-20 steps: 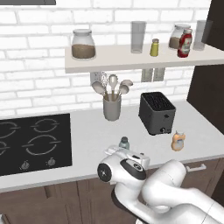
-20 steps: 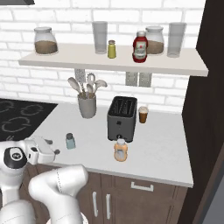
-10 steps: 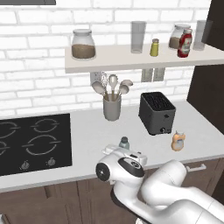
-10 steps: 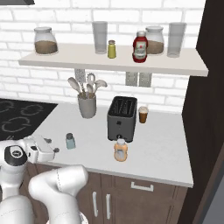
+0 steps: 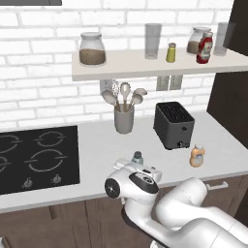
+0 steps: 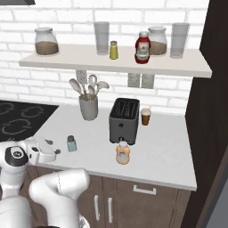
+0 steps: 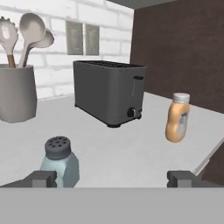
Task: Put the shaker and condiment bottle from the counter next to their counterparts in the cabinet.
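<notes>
The gripper (image 7: 112, 178) is low at the front edge of the tabletop (image 5: 97, 145), and its two fingers are wide apart with nothing between them. The shaker (image 7: 60, 162) stands on the tabletop just past the left finger, in front of the toaster (image 5: 174, 125). The bottle (image 5: 196, 156) stands on the tabletop near the toaster's front right corner. Up on the cabinet (image 6: 116, 64), above the toaster, stand the yellow-green shaker (image 6: 114, 50) and the red bottle (image 6: 142, 47).
</notes>
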Motion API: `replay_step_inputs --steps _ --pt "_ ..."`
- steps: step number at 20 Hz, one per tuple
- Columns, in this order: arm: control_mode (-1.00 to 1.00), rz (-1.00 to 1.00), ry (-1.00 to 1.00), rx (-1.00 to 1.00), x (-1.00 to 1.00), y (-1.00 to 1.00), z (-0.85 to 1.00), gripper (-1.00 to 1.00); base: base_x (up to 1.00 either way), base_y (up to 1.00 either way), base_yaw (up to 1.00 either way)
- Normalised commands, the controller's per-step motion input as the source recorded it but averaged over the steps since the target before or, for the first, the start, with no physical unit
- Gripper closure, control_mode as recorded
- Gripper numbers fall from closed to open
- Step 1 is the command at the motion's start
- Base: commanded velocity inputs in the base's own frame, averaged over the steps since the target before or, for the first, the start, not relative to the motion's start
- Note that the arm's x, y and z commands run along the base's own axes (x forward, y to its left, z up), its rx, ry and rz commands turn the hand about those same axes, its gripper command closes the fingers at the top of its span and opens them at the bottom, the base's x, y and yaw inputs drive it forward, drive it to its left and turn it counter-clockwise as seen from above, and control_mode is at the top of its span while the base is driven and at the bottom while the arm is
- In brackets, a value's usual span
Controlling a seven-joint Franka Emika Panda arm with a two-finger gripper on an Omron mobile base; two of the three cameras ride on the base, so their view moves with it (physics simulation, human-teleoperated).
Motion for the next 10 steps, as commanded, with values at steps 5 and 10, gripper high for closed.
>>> replay_step_inputs --steps 5,10 --pt "-1.00 0.00 0.00 0.00 0.19 0.00 -0.01 -1.00 0.00 0.00 0.00" --pt "-1.00 0.00 0.00 0.00 0.12 0.00 -0.08 -1.00 0.00 0.00 0.00"
